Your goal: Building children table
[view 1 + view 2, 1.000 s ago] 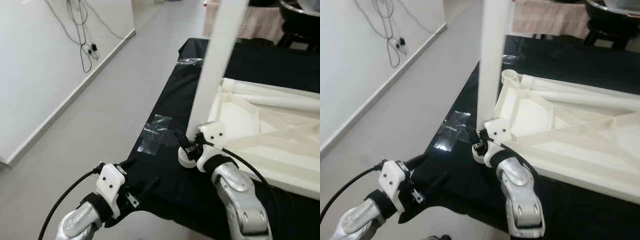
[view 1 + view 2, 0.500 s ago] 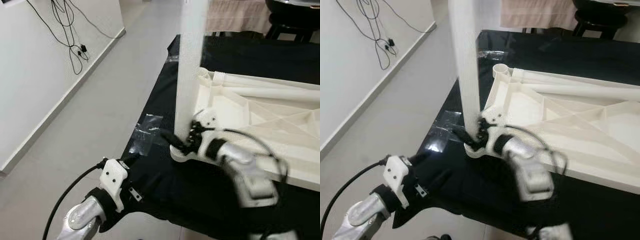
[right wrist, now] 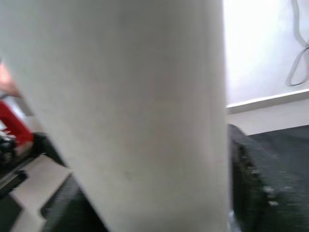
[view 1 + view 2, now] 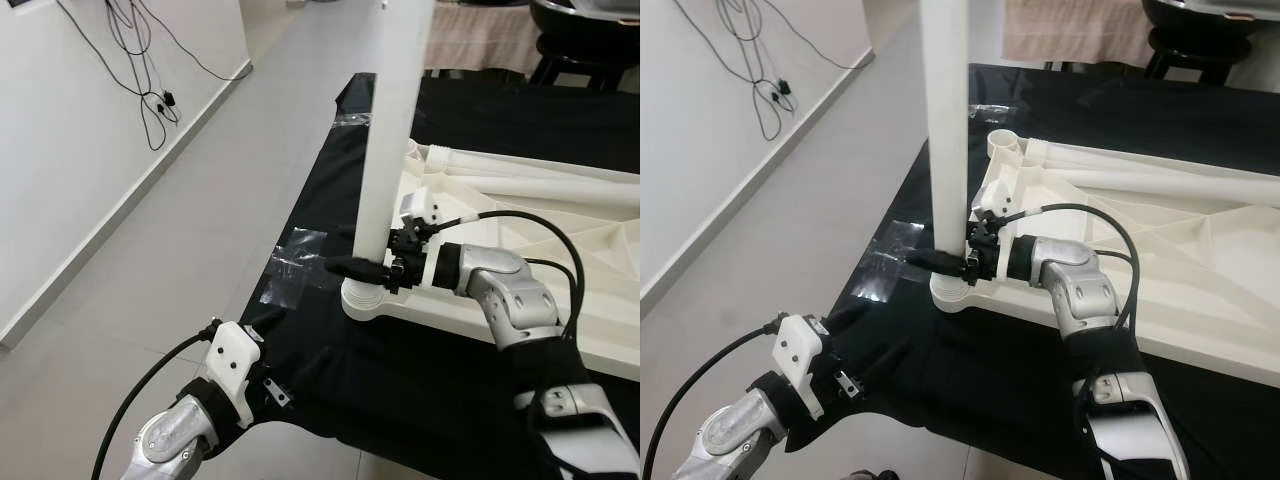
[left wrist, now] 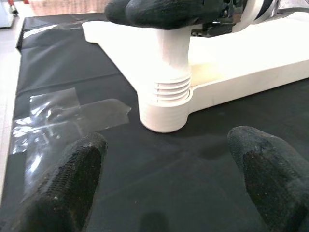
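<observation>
— What is seen on the black cloth [image 4: 330, 200]?
— A ribbed white plastic tabletop [image 4: 1160, 250], upside down; a smooth round leg [image 4: 945, 130] is stood in its corner socket, pinched by the right gripper [image 4: 940, 262].
— And the left gripper [image 5: 164, 179]?
— Spread wide, beside crinkled clear tape [image 4: 300, 265].

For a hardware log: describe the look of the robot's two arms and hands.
Both arms are silver metal with black joint sections. Each wrist carries a white plastic bracket, and a black cable loops from it back along the arm. The left hand and right hand each have two long black fingers with a rough, textured surface.
</observation>
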Available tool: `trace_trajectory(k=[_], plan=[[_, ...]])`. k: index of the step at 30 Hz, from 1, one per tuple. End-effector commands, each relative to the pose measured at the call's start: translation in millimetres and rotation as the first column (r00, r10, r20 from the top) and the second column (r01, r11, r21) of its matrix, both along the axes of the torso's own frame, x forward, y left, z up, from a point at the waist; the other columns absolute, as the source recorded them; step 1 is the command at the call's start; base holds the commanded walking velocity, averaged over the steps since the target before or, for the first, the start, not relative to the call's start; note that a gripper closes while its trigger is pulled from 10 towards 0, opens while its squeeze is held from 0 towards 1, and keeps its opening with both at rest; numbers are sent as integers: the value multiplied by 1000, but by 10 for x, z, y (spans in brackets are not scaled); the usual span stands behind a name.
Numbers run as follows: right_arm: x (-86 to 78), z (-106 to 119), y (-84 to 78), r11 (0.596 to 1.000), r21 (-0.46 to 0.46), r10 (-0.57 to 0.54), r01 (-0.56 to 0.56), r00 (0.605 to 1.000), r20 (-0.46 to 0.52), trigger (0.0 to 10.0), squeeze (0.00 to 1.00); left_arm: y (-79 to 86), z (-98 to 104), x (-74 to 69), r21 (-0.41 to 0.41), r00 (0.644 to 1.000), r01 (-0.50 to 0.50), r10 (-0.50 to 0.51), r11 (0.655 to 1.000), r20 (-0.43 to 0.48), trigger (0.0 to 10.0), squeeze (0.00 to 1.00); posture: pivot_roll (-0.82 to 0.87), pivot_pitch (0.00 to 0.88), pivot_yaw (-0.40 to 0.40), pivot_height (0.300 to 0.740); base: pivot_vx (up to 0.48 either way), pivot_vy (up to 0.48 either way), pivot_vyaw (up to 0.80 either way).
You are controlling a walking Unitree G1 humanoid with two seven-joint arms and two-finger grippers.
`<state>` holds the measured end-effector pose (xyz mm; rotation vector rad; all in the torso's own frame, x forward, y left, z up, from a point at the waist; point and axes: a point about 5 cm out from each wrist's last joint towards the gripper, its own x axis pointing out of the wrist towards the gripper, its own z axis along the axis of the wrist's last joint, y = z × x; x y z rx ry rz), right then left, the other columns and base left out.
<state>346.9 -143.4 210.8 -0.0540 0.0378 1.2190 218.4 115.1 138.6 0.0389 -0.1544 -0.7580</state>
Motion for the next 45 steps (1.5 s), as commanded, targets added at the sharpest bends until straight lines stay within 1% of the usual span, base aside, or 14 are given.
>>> trace_trajectory(k=[1,11,14,16,18,24,25,28,29,30,36,37,40,45], plan=[[7,3,-41,1000,17,15,-15,1000,-2,0,0,-13,-57,-30,3,1000,6,-6,1000,-19,10000,0,28,145,25,740,0,0,0],[-218,-310,-110,984,-57,-171,170,985,-4,0,0,-18,-55,-59,-11,1000,17,-17,1000,-20,10000,0,-16,165,14,740,0,0,0],[-243,-502,-11,882,-72,-468,465,883,-35,0,0,-5,-50,-68,-13,1000,19,-19,1000,-20,10000,0,-21,172,9,740,0,0,0],[-486,-773,121,664,-121,-748,738,657,-96,0,0,15,-37,-62,-17,1000,20,-20,1000,-20,10000,0,-35,191,27,740,0,0,0],[-579,-825,176,625,-132,-781,770,617,-98,0,0,22,-34,-57,-18,1000,20,-20,1000,-20,10000,0,-38,193,32,740,0,0,0],[-468,-759,229,658,-127,-749,742,662,-16,0,0,31,-38,-23,-15,999,26,-27,1000,-22,10000,0,-46,186,41,740,0,0,0],[-432,-723,269,692,-96,-720,715,694,-25,10000,0,30,-36,-15,-16,999,26,-26,1000,-20,10000,0,-45,186,37,740,0,0,0],[-409,-670,319,722,-58,-692,690,722,-31,10000,0,31,-34,-9,-16,1000,24,-24,1000,-18,10000,0,-45,186,37,740,0,0,0],[-394,-589,350,759,-13,-651,651,759,-28,10000,220,31,-32,-3,-19,1000,17,-17,1000,-16,10000,0,-42,185,34,740,0,0,0],[-378,-493,398,823,36,-565,566,824,-34,10000,1000,29,-31,0,-23,1000,12,-12,1000,-15,10000,0,-39,183,33,740,0,0,0],[-322,-165,421,965,111,-244,240,970,23,10000,1000,13,-32,10,-29,1000,12,-12,999,-15,10000,0,-35,177,25,740,0,0,0],[-327,-129,413,985,73,-161,156,985,62,10000,200,7,-33,11,-30,1000,14,-14,999,-16,10000,0,-32,173,21,740,0,0,0],[-285,-105,373,1000,-11,-13,14,997,78,10000,0,-5,-37,13,-32,1000,15,-16,999,-16,10000,0,-23,170,13,740,0,0,0],[-187,-70,350,998,-28,66,-64,997,50,10000,0,-10,-40,14,-32,1000,12,-13,999,-15,10000,0,-11,167,7,740,0,0,0]])
